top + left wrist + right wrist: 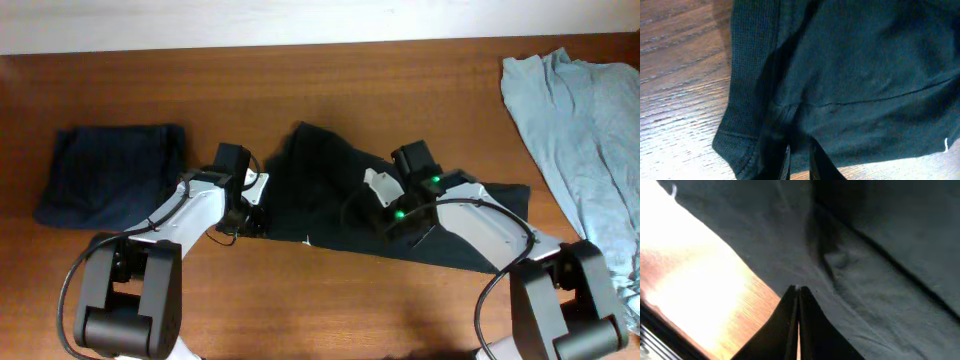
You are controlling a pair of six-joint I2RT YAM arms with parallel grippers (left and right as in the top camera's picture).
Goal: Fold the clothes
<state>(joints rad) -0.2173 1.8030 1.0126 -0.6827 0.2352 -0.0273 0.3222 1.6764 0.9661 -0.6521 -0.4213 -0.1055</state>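
The black T-shirt [330, 190] lies spread and rumpled on the wooden table, with a small white mark [307, 241] at its near hem. My left gripper [246, 216] sits at the shirt's left edge. In the left wrist view its fingers [788, 157] are closed on a bunched fold of the dark cloth [865, 75], and the left gripper [800, 142] has only a narrow gap. My right gripper [390, 228] is over the shirt's near hem. In the right wrist view the right gripper [797, 287] is shut, its tips above the fabric [880, 280] beside the wood.
A folded dark navy garment [110, 175] lies at the left of the table. A light blue garment [580, 120] is heaped along the right edge. Bare wood [330, 310] runs along the front between the two arm bases.
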